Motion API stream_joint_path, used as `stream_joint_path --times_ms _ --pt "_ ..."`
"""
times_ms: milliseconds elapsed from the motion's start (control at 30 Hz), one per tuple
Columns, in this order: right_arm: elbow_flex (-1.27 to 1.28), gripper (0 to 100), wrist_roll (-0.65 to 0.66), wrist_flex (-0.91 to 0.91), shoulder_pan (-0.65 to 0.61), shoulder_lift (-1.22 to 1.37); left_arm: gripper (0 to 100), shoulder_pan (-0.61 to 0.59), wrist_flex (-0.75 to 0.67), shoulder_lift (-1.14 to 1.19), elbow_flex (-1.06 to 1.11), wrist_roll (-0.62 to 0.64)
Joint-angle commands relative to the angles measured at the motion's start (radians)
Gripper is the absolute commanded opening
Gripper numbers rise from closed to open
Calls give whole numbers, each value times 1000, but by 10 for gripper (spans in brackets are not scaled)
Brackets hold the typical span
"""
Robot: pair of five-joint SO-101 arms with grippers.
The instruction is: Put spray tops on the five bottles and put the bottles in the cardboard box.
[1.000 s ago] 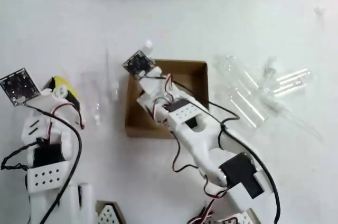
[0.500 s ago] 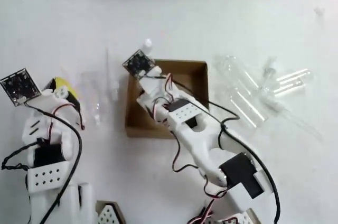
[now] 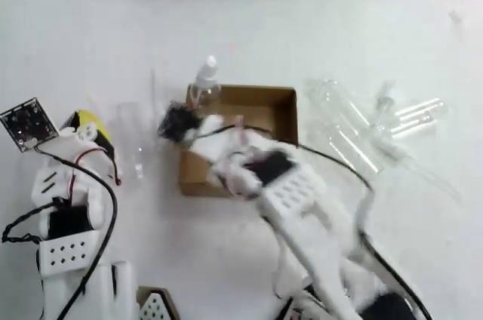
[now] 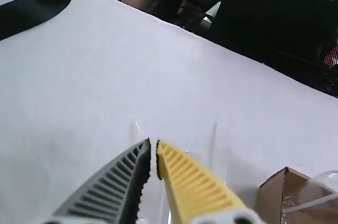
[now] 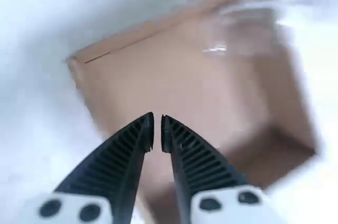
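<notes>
Black right tool (image 5: 157, 129) over cardboard box (image 5: 227, 108)

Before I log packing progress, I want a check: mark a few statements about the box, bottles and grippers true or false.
1. A bottle with a white spray top is at a corner of the cardboard box. True.
2. The right gripper grips a bottle. False: it holds nothing, above the box.
3. Clear bottles lie on the table outside the box. True.
4. The left gripper is inside the box. False: it is over the table beside it.
</notes>
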Motion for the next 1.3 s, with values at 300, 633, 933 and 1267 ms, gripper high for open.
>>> stream_joint_path --times_ms 300,633,933,1267 --pt "-78 15 64 53 581 -351 24 -5 -28 -16 -11 -14" --pt "-733 15 0 400 667 432 24 -5 -25 -13 -11 -15" --pt "-1301 171 9 690 638 1006 24 -5 -29 -12 -11 -15" --pt "-1582 154 84 794 627 1300 24 -5 -31 -15 -12 -15"
